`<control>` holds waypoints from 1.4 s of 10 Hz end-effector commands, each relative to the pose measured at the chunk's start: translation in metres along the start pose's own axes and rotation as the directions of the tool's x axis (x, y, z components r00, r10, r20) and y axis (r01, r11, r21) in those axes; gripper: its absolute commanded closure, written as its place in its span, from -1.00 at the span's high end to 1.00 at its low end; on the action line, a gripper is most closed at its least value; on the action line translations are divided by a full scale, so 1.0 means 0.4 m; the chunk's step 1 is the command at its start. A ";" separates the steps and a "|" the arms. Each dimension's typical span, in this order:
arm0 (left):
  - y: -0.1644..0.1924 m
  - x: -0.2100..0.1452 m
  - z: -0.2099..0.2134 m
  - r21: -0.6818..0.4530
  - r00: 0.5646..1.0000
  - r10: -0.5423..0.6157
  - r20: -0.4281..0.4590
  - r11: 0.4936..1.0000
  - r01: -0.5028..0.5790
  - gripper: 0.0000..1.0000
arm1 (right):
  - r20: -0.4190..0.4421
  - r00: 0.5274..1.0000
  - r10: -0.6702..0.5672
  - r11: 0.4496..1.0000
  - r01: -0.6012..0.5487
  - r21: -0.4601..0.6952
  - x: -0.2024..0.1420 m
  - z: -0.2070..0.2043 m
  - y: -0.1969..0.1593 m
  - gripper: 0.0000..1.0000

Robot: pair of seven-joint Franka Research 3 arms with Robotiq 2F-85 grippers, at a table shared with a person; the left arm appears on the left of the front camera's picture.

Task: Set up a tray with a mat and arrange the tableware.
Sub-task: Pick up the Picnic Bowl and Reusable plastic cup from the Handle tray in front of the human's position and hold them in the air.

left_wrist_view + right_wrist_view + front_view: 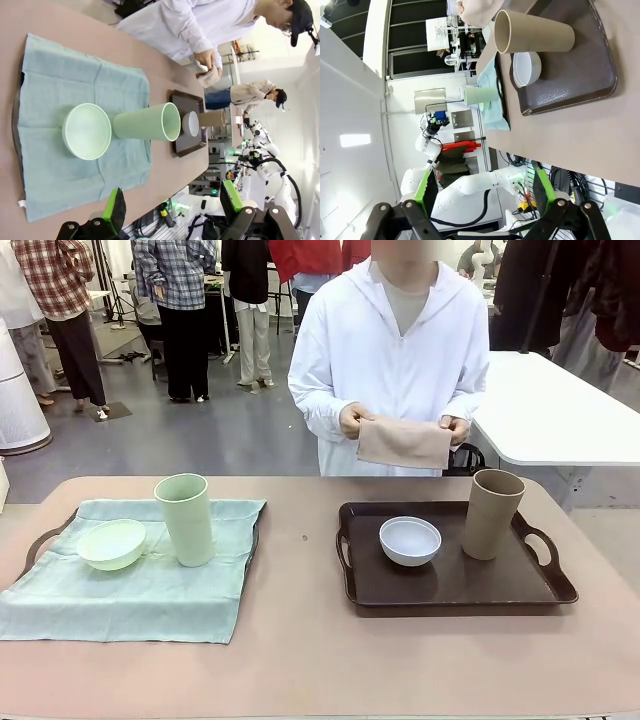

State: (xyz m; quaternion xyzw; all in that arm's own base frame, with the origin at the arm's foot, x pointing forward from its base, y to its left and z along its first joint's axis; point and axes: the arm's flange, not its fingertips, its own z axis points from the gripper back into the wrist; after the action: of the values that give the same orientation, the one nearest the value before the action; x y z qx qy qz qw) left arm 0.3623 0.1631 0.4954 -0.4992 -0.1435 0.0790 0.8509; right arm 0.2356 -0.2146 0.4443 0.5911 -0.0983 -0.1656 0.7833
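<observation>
At the left of the front view, a pale green mat (130, 590) lies over a covered tray (40, 542). A pale green bowl (111, 544) and a pale green cup (186, 520) stand on the mat, just beside each other. At the right, a bare brown tray (450, 585) holds a white bowl (410, 540) and an upright tan cup (492, 513). At the top centre, a person (390, 360) holds a tan cloth (404, 443) in 2 hands. In the wrist views, the left gripper (172, 205) and the right gripper (485, 190) both stand wide open, holding nothing.
</observation>
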 end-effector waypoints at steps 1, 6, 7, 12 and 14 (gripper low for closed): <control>-0.002 0.003 0.003 -0.014 1.000 0.006 0.009 1.000 -0.006 1.00 | 0.004 1.000 0.020 0.999 -0.020 0.025 0.000 0.001 0.000 1.00; 0.000 0.000 0.000 0.000 1.000 0.000 0.000 1.000 0.000 1.00 | 0.000 1.000 0.001 1.000 -0.001 0.000 0.000 0.000 0.000 1.00; -0.060 0.013 -0.047 0.019 0.997 -0.049 -0.064 0.999 0.051 1.00 | -0.101 0.978 0.183 0.983 -0.183 0.004 0.035 -0.017 0.024 1.00; -0.396 -0.042 -0.392 0.274 0.946 -0.148 -0.289 0.934 0.230 1.00 | -0.355 0.783 0.511 0.789 -0.591 -0.167 0.254 -0.103 0.093 1.00; -0.466 -0.097 -0.611 0.405 0.926 -0.161 -0.342 0.864 0.300 1.00 | -0.421 0.625 0.657 0.679 -0.733 -0.030 0.282 -0.157 0.115 1.00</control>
State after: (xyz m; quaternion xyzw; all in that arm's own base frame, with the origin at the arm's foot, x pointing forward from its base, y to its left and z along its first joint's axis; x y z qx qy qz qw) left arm 0.3892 -0.1190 0.5543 -0.3227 -0.0602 -0.0755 0.9416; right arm 0.3649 -0.1896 0.4686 0.4311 -0.1351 0.2080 0.8675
